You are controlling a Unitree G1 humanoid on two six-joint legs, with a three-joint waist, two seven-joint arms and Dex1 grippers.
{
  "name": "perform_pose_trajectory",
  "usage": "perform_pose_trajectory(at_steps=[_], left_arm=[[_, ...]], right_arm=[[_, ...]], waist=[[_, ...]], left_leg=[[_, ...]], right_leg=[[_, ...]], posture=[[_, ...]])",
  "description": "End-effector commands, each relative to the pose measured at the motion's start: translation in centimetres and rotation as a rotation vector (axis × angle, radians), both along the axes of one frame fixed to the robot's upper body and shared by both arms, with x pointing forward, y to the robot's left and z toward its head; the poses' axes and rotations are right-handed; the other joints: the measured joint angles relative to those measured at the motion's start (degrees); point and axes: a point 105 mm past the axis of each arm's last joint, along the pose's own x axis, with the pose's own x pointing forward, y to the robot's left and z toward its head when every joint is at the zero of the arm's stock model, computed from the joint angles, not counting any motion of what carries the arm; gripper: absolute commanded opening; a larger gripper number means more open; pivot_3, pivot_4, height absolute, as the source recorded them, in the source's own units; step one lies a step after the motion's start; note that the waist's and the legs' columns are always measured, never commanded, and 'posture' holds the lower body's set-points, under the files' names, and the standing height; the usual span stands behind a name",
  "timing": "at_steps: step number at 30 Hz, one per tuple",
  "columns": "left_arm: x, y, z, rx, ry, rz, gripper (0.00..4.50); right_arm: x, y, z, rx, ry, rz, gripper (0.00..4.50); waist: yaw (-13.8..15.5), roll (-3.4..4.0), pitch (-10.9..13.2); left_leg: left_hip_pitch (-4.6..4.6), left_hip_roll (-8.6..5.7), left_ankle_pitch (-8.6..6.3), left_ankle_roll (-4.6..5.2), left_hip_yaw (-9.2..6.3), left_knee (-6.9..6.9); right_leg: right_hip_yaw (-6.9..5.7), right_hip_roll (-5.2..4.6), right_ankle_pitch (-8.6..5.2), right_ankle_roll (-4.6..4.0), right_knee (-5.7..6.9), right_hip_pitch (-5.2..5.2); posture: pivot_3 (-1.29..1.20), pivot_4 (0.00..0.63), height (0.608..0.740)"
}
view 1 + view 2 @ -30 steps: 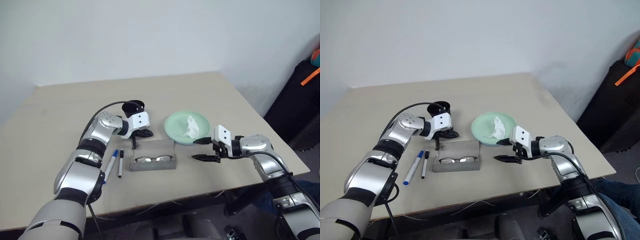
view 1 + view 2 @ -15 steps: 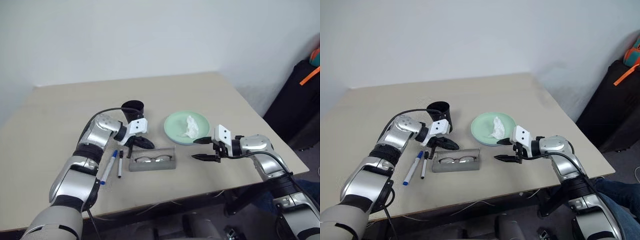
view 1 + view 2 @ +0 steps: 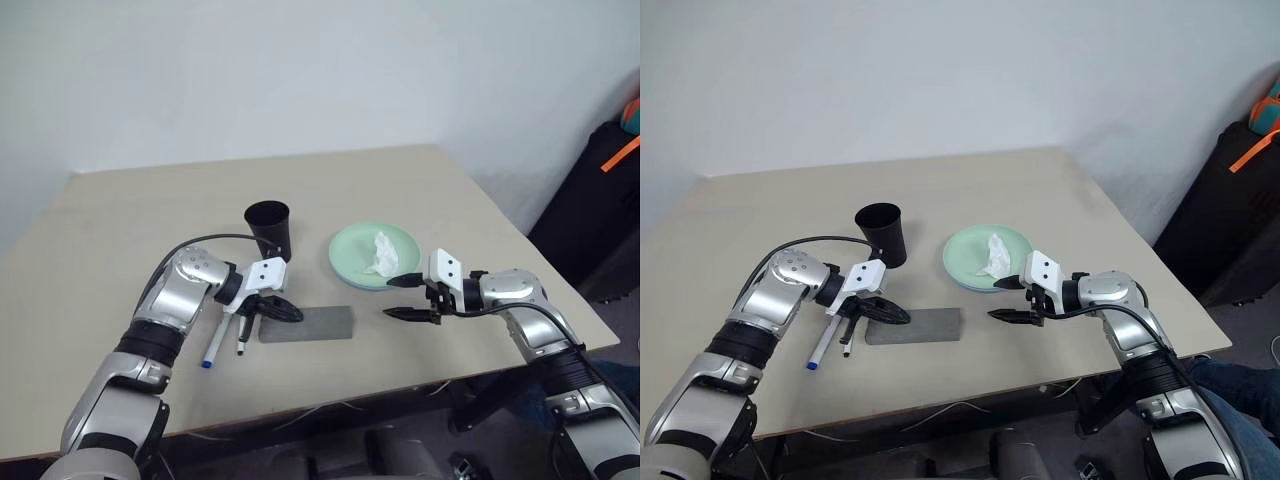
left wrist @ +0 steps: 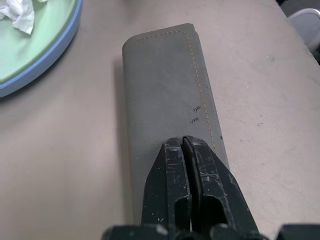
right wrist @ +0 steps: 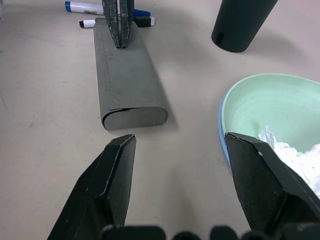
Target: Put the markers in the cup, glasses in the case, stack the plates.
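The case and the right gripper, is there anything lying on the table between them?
No. Between the case and the right gripper there is bare table, as the right wrist view shows. The mint green plate sits off to the side.

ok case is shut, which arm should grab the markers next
Left, probably. Its shut fingers rest on the case end right beside the markers; the right gripper hovers open beyond the case's far end.

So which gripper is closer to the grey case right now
Left. The left gripper, fingers shut, sits right at the near-left end of the case, over its lid. The right gripper, open, hangs off the case's other end with bare table between.
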Motion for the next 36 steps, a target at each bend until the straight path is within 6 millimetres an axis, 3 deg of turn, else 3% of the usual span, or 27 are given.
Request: perform_pose_trajectory(at_steps=[1,5,10,17,20,23,31,36], left_arm=[[1.0,-0.2,2.0,-0.092,-0.086,0.095,0.01],[2.7,0.7,3.7,-0.184,-0.217,0.310,0.01],[2.8,2.1,5.0,-0.269,-0.304,0.558,0.01],[0.5,2.9,3.7,-0.263,-0.317,0.879,0.01],[0.5,3.9,3.2,-0.237,-0.334,1.096,0.01],[0.4,4.8,2.8,-0.223,-0.328,1.274,0.59],[0.0,5.8,1.8,-0.091,-0.326,1.473,3.20],[-0.6,5.8,1.1,-0.073,-0.247,1.566,3.20]], right_arm=[[0.4,0.4,1.7,0.026,-0.063,0.013,3.08],[0.4,0.4,1.8,0.027,-0.060,0.018,3.08],[0.3,0.4,1.7,0.027,-0.051,0.026,3.08],[0.5,0.5,1.6,0.020,-0.037,0.050,3.08],[0.7,0.6,1.6,0.016,-0.030,0.065,3.08],[0.9,0.6,1.6,0.011,-0.026,0.078,3.08],[1.1,1.1,1.6,0.013,-0.021,0.107,3.08],[1.2,1.2,1.5,0.014,-0.022,0.108,3.08]], waist=[[0.0,-0.01,0.0],[0.0,-0.01,0.0],[0.0,0.00,0.0],[0.1,-0.01,0.0],[0.1,-0.03,0.0],[0.0,-0.06,0.0],[-0.1,-0.06,0.0],[-0.1,-0.06,0.0]], left_leg=[[0.02,0.00,0.00,0.00,-0.01,0.00],[0.03,0.00,0.00,0.00,-0.03,0.01],[0.03,0.01,0.00,-0.01,0.03,-0.09],[0.15,0.01,-0.01,-0.02,0.00,-0.09],[0.16,0.00,0.00,-0.02,-0.01,-0.03],[0.23,0.00,0.00,-0.03,-0.03,0.01],[0.48,-0.02,-0.01,-0.04,-0.04,-0.19],[0.46,-0.06,-0.01,-0.04,-0.03,-0.20]], right_leg=[[-0.01,0.00,0.00,0.00,0.00,-0.03],[-0.04,0.00,0.00,0.00,0.00,-0.07],[-0.01,0.00,0.00,0.01,0.00,-0.06],[-0.04,-0.01,0.00,0.01,0.00,-0.06],[-0.05,-0.02,0.00,0.01,-0.01,0.00],[-0.06,-0.01,0.01,0.01,0.00,0.06],[-0.03,0.05,0.00,0.00,0.01,0.12],[-0.01,0.02,0.00,0.00,-0.01,0.12]], posture=[[0.00,0.000,0.740],[0.00,0.000,0.740],[0.00,0.000,0.740],[0.00,0.000,0.740],[0.00,0.000,0.740],[0.00,0.000,0.740],[0.00,0.000,0.740],[0.00,0.000,0.740]])
